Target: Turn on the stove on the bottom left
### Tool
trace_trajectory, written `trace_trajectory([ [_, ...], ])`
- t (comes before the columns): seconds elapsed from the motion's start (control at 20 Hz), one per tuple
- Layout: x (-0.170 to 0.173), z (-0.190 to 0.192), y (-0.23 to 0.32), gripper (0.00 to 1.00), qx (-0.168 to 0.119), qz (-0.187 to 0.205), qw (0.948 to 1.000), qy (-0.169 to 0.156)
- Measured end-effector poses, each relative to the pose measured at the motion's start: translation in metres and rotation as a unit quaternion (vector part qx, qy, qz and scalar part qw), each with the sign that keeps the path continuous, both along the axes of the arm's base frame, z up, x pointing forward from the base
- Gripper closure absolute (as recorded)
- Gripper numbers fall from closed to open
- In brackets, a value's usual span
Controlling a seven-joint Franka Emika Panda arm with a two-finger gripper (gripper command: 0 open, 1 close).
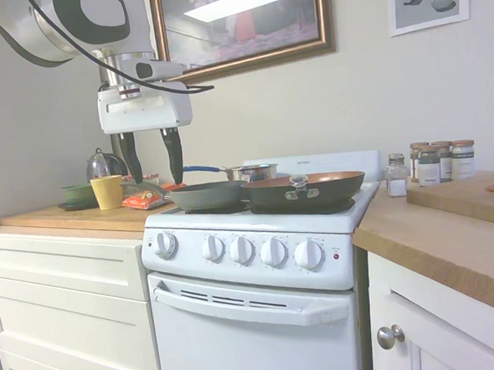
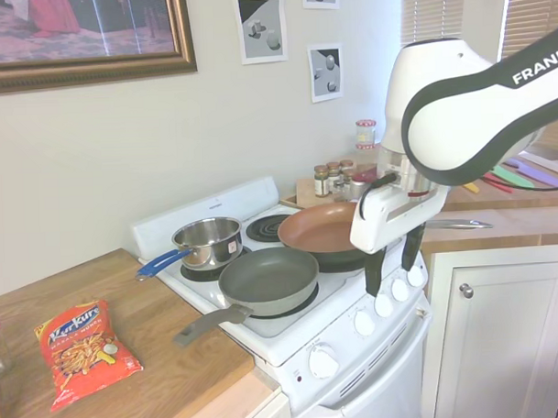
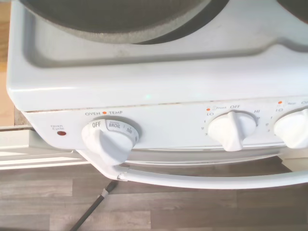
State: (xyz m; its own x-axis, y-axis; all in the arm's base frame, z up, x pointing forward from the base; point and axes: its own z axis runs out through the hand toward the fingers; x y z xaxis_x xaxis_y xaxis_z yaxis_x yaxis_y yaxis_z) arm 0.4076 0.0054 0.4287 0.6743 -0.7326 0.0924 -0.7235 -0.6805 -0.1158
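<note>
1. The stove (image 1: 263, 318) is a white freestanding range, set between white panelled drawers (image 1: 66, 305) on one side and a white cabinet (image 1: 441, 332) on the other, both topped by a wooden surface (image 1: 73, 217).
2. Oven door (image 1: 248, 344): white, with a row of slots and a white bar handle (image 1: 254, 306) across its upper edge.
3. Cooktop: a copper-coloured frying pan (image 1: 306, 185), a grey frying pan (image 1: 207, 195) and a steel saucepan with a blue handle (image 2: 207, 241) sit on the burners; one black coil burner (image 2: 269, 229) is bare.
4. My claw (image 1: 151, 166) hangs above the stove's front corner on the drawer side, fingers pointing down and spread apart, holding nothing, clear of the panel.
5. Control panel: five round white knobs in a row. In the wrist view the end knob (image 3: 108, 142) is marked OVEN TEMP, with OFF and BROIL on its dial; the next knob (image 3: 232, 130) is marked Front, LO, OFF, HI.
6. A small red light (image 1: 336, 256) sits at the panel's cabinet end; another small red lamp (image 3: 61, 132) sits beside the oven knob.
</note>
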Motion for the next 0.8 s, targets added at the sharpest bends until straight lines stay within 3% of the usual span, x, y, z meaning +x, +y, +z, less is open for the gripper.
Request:
trace_trajectory([
  [0.8, 0.011, -0.034, -0.016, 0.0, 0.007, 0.001, 0.9994, 0.033],
])
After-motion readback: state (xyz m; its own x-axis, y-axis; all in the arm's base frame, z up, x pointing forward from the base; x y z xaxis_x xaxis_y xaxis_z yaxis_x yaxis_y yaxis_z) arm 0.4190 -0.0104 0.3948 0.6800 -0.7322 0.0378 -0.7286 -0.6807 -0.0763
